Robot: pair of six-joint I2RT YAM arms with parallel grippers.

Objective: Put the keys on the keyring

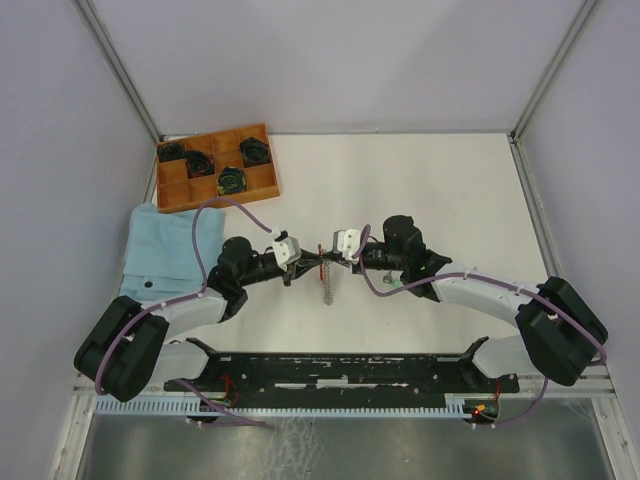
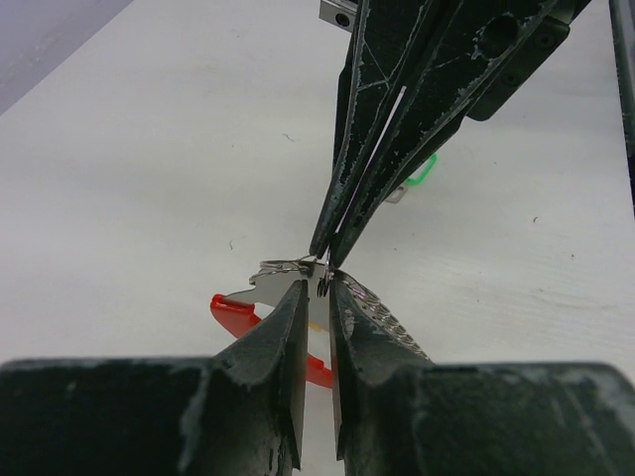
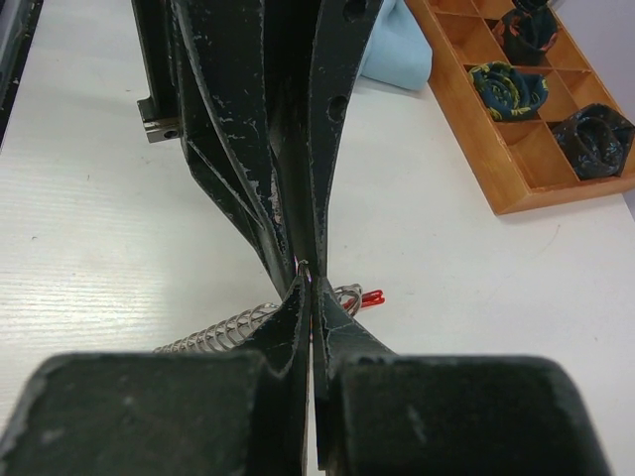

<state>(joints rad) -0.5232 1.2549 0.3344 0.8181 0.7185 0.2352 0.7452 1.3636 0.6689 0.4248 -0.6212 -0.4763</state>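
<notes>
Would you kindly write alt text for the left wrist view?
Two dark grippers meet tip to tip over a white table: the left gripper from below, the right gripper from above, both pinched at the keyring. Its red strap and chain trail aside; a green key head lies behind.

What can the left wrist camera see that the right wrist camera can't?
Only the left wrist camera shows a green key head on the table beyond the right end effector. Only the right wrist camera shows the wooden tray of dark coils and the blue cloth. Both show the keyring, its silver chain, something red, and the left end effector meeting the right one tip to tip.
</notes>
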